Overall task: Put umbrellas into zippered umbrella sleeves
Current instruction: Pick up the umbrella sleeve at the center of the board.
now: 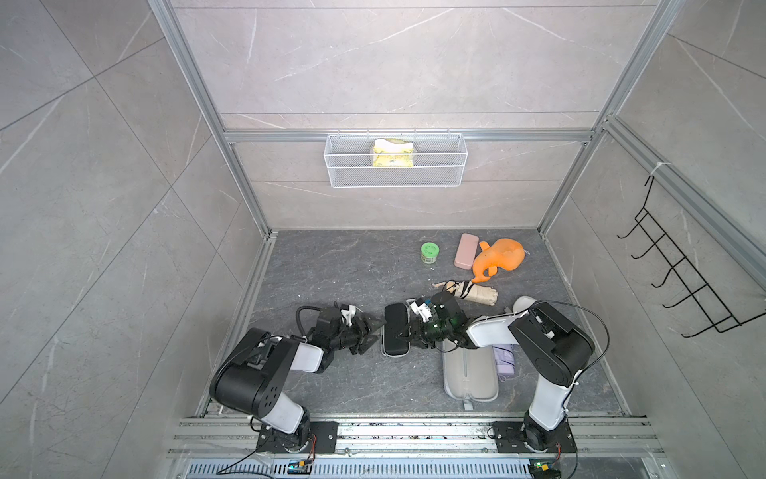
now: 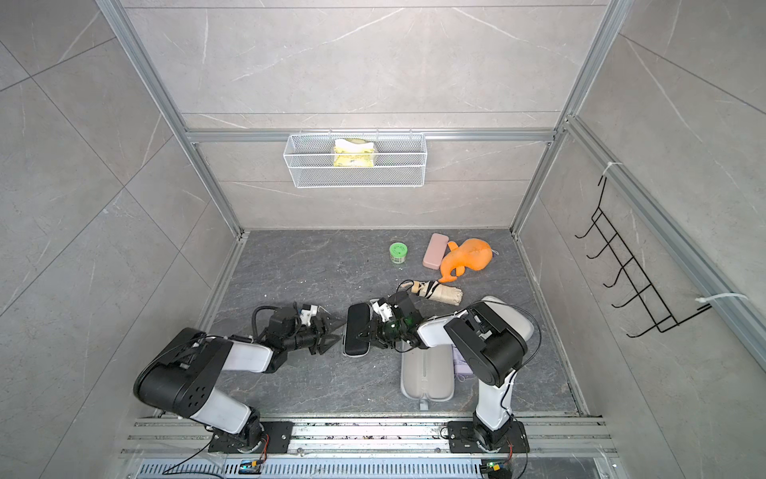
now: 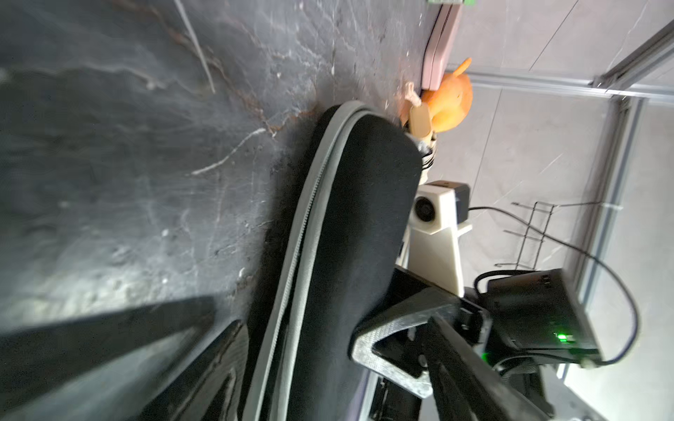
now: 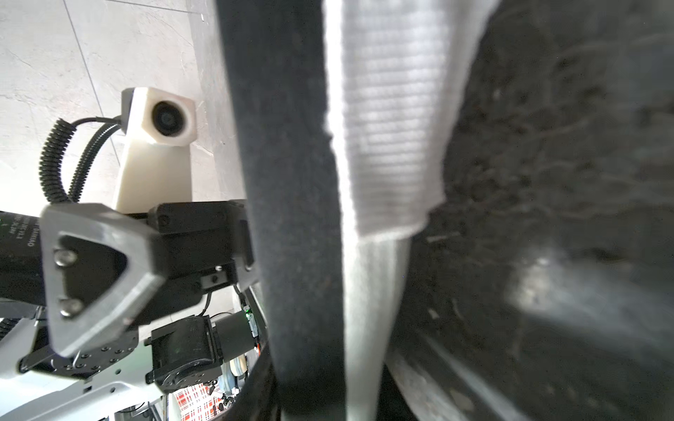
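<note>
The black case (image 1: 396, 329) has its long axis running top to bottom in both top views. My left claw (image 1: 378, 331) gapes empty beside it. My right claw (image 1: 405, 335) grips its edge.

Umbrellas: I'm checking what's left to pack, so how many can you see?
2. The beige umbrella lies near the orange plush toy; the lilac umbrella lies beside the open sleeve, partly under the right arm. Another may be hidden, perhaps inside the black sleeve.
</note>
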`<move>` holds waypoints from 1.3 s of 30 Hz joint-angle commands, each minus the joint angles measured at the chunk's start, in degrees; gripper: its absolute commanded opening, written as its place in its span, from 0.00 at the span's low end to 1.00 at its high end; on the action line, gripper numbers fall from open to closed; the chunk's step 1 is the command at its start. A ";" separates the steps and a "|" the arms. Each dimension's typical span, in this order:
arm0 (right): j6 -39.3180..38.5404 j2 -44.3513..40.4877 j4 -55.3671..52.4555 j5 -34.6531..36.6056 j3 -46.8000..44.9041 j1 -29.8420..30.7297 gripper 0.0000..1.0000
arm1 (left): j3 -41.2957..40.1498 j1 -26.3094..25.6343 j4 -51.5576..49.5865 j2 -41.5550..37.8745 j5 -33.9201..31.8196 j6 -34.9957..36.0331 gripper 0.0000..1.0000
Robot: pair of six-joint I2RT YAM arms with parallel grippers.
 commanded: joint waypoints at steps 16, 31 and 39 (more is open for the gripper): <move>2.79 -7.19 0.16 -12.47 8.49 2.04 0.22 | 13.01 0.77 -9.56 -1.73 7.66 4.85 0.81; 8.24 -8.95 8.12 -11.73 2.01 1.57 0.76 | 12.85 0.64 6.59 -1.77 7.14 -3.13 0.37; 21.64 -3.86 32.08 -10.44 -2.41 1.93 0.78 | 11.70 0.18 19.11 -0.31 4.96 -9.65 0.39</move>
